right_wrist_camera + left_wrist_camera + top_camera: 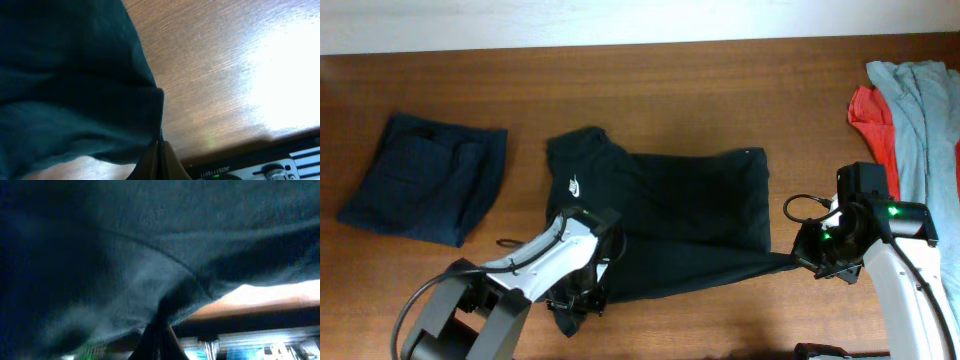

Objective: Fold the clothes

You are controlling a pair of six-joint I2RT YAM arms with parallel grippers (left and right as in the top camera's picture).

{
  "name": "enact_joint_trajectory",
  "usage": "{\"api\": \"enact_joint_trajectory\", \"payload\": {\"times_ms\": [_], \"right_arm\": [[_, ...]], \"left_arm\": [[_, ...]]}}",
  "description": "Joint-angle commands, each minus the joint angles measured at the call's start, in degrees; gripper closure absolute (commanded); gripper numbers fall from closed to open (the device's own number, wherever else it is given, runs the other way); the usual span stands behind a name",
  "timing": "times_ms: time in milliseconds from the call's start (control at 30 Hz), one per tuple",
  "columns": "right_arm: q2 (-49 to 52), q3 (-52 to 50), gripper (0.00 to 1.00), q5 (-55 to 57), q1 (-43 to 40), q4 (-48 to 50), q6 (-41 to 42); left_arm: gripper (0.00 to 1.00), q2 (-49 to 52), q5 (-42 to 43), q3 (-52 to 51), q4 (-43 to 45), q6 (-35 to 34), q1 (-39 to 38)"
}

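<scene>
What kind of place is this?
Likely a robotics lab bench: a left arm and right arm hold a black T-shirt on a wooden table, with a folded navy garment and grey and red clothes beside.

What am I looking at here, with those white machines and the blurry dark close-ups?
Two robot arms work at a wooden table. The wide picture comes from a camera above; the two close-ups come from a camera on each wrist, looking along its fingers. A black T-shirt lies in the middle. The left gripper pinches its near edge and the right gripper pinches a corner, stretching the cloth. A folded navy garment lies at the left, a grey garment and a red garment at the right.
</scene>
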Motion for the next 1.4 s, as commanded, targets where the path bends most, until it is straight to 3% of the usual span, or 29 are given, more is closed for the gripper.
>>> {"api": "enact_joint_trajectory", "payload": {"times_ms": [0, 167, 367, 600, 833, 1000, 1100, 1167, 1200, 1267, 1367], "right_arm": [[-0.22, 0.87, 0.96, -0.15, -0.15, -0.81, -0.02], [-0.22, 0.87, 0.96, -0.22, -0.15, -2.38, -1.38], [-0.22, 0.87, 0.96, -6.27, -0.15, 0.98, -4.52], [-0.04, 0.87, 0.96, -9.01, -0.15, 9.86, -4.07], [3.56, 0.85, 0.96, -9.01, -0.15, 22.77, -2.51], [10.14, 0.85, 0.96, -9.18, -0.15, 26.60, -2.12], [12.83, 0.85, 0.95, -9.16, -0.17, 28.11, -2.14], [13.75, 0.85, 0.85, -8.96, -0.26, 28.52, -2.14], [13.79, 0.85, 0.71, -8.96, -0.26, 28.35, -2.29], [13.57, 0.87, 0.50, -8.96, -0.26, 27.58, -3.13], [13.53, 0.87, 0.35, -8.94, -0.26, 25.44, -3.23]], "left_arm": [[0.99, -4.24, -0.52, 7.28, -6.16, 0.07, 0.22], [1.00, -12.00, -2.34, 15.23, -11.32, 0.28, 0.55], [1.00, -14.97, -9.73, 20.83, -11.39, 0.24, 4.15], [1.00, -12.79, -11.69, 20.98, -5.62, 4.37, 11.96], [1.00, -8.72, -11.76, 21.00, 8.00, 10.38, 15.80], [0.88, -5.68, -12.00, 21.00, 16.96, 15.52, 15.82], [0.70, -4.68, -13.73, 21.00, 19.02, 15.52, 16.11], [0.51, -4.55, -15.54, 21.00, 18.75, 15.50, 16.61], [0.46, -4.57, -15.76, 21.00, 17.49, 15.45, 17.44], [0.45, -4.57, -14.34, 21.00, 15.37, 15.45, 18.25], [0.40, -4.57, -9.16, 21.00, 10.99, 15.45, 18.78]]}}
